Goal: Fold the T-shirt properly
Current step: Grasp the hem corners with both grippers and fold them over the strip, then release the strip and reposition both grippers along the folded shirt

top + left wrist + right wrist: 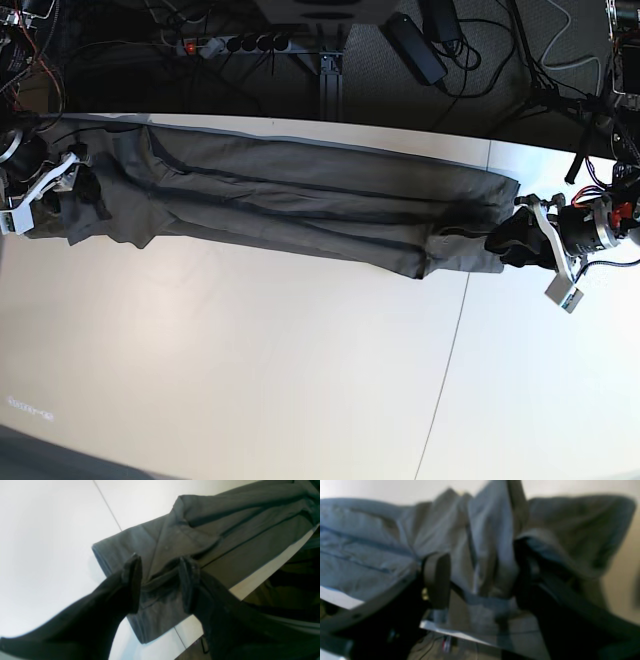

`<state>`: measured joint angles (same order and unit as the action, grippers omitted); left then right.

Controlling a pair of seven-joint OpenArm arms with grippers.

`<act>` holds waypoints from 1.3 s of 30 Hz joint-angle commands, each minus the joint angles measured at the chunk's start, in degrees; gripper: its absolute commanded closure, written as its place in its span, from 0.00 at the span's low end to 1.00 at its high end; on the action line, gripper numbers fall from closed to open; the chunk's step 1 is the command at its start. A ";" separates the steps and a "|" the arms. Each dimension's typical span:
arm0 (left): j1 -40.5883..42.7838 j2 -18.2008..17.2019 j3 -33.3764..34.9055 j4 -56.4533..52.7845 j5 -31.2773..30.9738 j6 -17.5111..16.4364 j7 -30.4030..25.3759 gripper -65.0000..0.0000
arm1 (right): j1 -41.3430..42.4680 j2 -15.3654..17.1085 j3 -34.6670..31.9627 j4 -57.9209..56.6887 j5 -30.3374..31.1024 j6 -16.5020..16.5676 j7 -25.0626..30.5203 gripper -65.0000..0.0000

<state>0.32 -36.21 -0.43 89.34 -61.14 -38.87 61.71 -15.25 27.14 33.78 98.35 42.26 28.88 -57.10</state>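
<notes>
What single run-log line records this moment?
T-shirt: stretched long strip | left tool: open, at one end | right tool: open, other end

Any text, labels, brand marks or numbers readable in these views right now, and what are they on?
No text can be read in any view.
T-shirt: plain, no print or label showing.
White table, base view: faint pale marks at its lower left, too small and blurred to read.

One T-shirt [290, 205], two grippers (left gripper [512, 240], right gripper [78, 185]), one white table [250, 360] and one power strip [235, 44] are counted.
</notes>
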 commanded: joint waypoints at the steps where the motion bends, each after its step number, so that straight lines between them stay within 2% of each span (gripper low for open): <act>1: -0.94 -1.09 -0.83 0.87 -1.27 -1.13 -0.85 0.56 | 0.44 1.27 1.49 2.27 1.57 3.98 0.28 0.40; 5: -0.94 -1.09 -0.83 0.87 -1.88 -1.13 -0.87 0.56 | 0.39 1.27 4.94 5.25 2.10 3.98 -0.48 0.40; 10: -0.92 -1.09 -0.83 0.87 -1.84 -1.13 -1.03 0.56 | 0.50 1.27 6.47 5.44 6.58 4.09 1.31 0.41; 11: -0.92 -1.09 -0.83 0.87 -1.84 -1.13 -1.07 0.56 | 0.74 1.27 6.14 5.44 7.21 4.15 1.92 0.47; 12: -0.94 -1.09 -0.83 0.87 -1.86 -1.13 -1.25 0.56 | 1.16 1.25 5.62 5.42 7.39 4.15 2.05 0.57; 14: -0.96 -1.09 -0.83 0.87 -1.86 -1.13 -2.19 0.56 | 2.08 1.25 4.02 5.20 7.48 4.15 2.12 0.90; 15: -0.96 -1.07 -0.83 0.87 -1.84 -1.13 -2.84 0.56 | 2.62 1.25 2.99 4.90 7.43 4.15 2.27 1.00; 17: -0.94 -0.92 -0.83 0.87 -1.70 -1.13 -4.11 0.56 | 4.17 1.25 0.68 3.45 5.49 4.13 3.61 1.00; 21: -0.90 -0.79 -0.83 0.85 -0.37 -1.13 -4.46 0.56 | 6.75 1.27 -2.60 -2.49 -2.36 4.02 9.99 1.00; 24: -0.90 -0.81 -0.83 0.85 -0.28 -1.13 -4.46 0.46 | 8.87 1.40 -2.78 -8.57 -5.01 3.91 10.38 1.00; 27: -0.31 -0.81 -0.83 0.85 -0.35 -1.13 -4.50 0.39 | 8.90 1.57 -2.78 -12.94 -5.35 3.93 10.36 1.00; 33: 2.62 -0.50 -0.83 -0.39 -0.20 -1.13 -6.34 0.36 | 8.07 1.55 -2.78 -17.86 -5.70 3.93 10.40 1.00; 35: 2.58 0.20 -0.83 -2.36 1.38 -1.13 -6.47 0.29 | 8.04 1.53 -2.78 -18.14 -4.35 3.96 10.38 1.00; 39: 2.54 2.12 -0.83 -6.93 2.54 -1.13 -7.93 0.28 | 8.07 1.55 -2.78 -18.12 -2.56 3.96 10.16 1.00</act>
<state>3.81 -33.21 -0.73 81.67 -57.45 -38.87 54.81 -7.75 27.44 30.57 79.48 38.81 28.88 -47.64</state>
